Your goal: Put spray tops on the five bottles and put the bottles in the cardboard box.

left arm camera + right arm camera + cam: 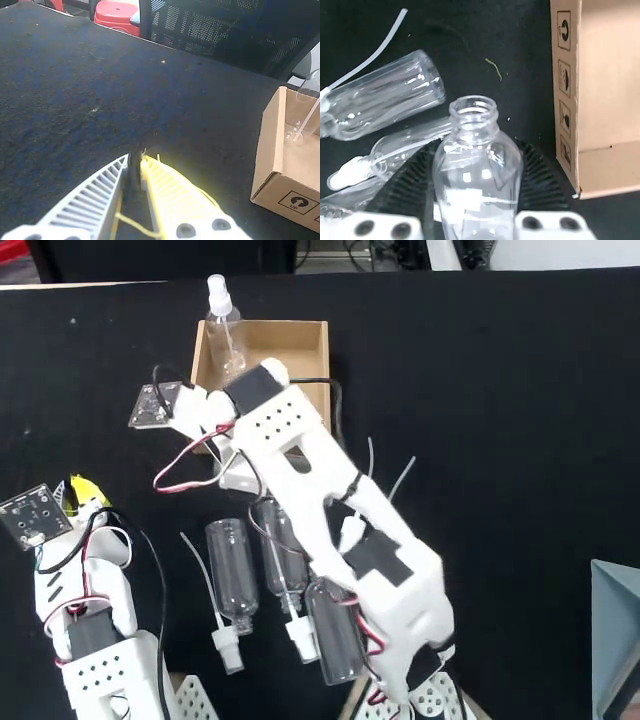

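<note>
- Cardboard box point(290, 340): in the high view the right arm point(300, 455) covers its near wall and one near corner. In both wrist views the box runs off the picture's edge.
- Sprayer-fitted bottle point(225, 335) in the box: the left wrist view cuts it to a sliver of glass and tube.
- Uncapped bottle point(472, 165), just beside the box, clamped in the right gripper point(476, 145): lower body cut off by the picture's edge.
- First lying bottle point(272, 530) and second lying bottle point(335, 645), near the box: both pass partly under the right arm.
- Grey object point(618, 630), well apart from the box: cut off by the edge, identity undeterminable.
- Left gripper point(135, 159): rear cut off by the edge.
</note>
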Robot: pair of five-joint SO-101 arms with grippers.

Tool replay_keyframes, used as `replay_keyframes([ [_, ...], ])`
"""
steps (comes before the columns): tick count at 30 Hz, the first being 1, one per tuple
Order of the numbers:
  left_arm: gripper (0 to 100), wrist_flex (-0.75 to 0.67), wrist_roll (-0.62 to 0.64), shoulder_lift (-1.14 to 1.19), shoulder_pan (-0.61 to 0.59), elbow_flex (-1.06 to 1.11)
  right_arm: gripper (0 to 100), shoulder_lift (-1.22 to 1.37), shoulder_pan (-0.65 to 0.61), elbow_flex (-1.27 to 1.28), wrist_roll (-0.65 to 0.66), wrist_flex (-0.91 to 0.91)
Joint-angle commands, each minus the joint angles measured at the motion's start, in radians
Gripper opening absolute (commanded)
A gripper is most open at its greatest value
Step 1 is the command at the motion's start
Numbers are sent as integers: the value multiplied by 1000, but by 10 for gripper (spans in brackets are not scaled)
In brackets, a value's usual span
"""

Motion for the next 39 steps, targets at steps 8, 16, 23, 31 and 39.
replay_keyframes([
  [8,37,-23,3,-15,2,-7,96,-248,-18,136,-9,5],
  [16,37,-23,3,-15,2,-7,96,-332,-14,234,-52,6],
  [23,37,-23,3,-15,2,-7,96,-427,-12,352,-54,-29],
  [31,37,-23,3,-15,2,-7,96,-558,-11,522,-78,-109],
  [39,37,-21,3,-15,4,-7,96,-641,37,625,-109,-130],
])
